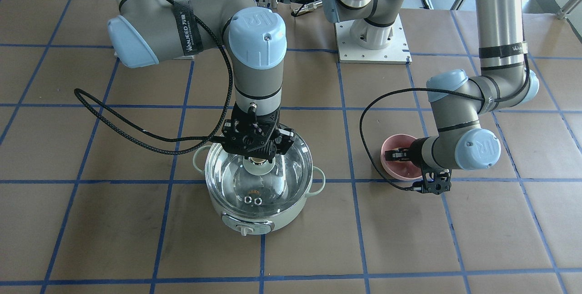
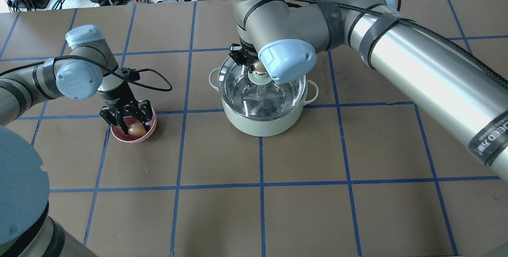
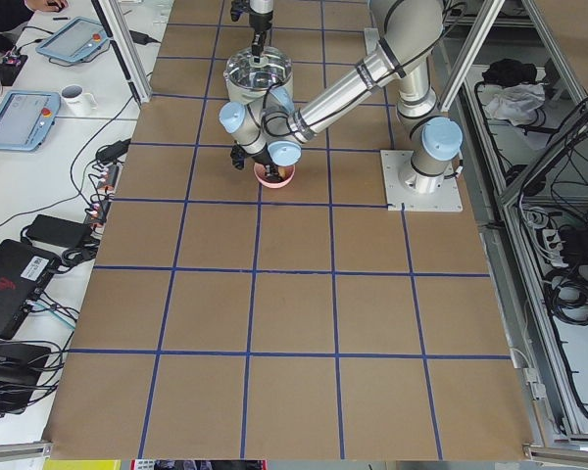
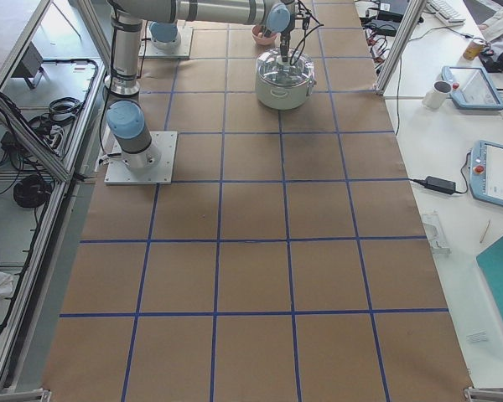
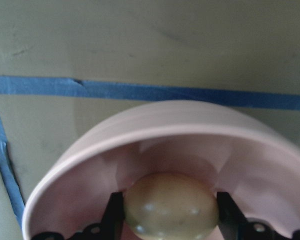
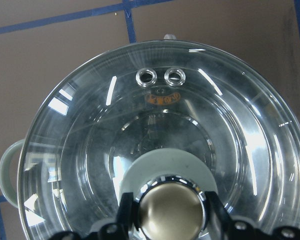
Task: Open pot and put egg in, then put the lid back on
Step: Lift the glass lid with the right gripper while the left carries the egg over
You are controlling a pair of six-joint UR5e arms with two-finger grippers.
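Looking down over the robot's shoulders, we saw the pot [image 2: 258, 124] standing on the brown papered surface [image 2: 337, 217] toward the far middle, its control dial [image 1: 245, 229] facing away from the robot. The lid [image 6: 190, 125] sat level on the pot's rim, its two metal vent rings [image 6: 146, 76] on the side far from the robot. The right tool [image 1: 258, 161] came straight down over the lid's centre. In the wrist view we found its fingers [image 6: 127, 210] pressed against either side of the beige knob [image 6: 171, 212], so it was clamped on the lid. Well to the left of the pot stood a pink bowl [image 2: 139, 138], with the egg [image 5: 171, 206] low inside it. The left tool [image 2: 134, 124] reached down into the bowl, closed around the egg with a finger touching each end. We could not tell whether the egg was resting on the bowl's floor.
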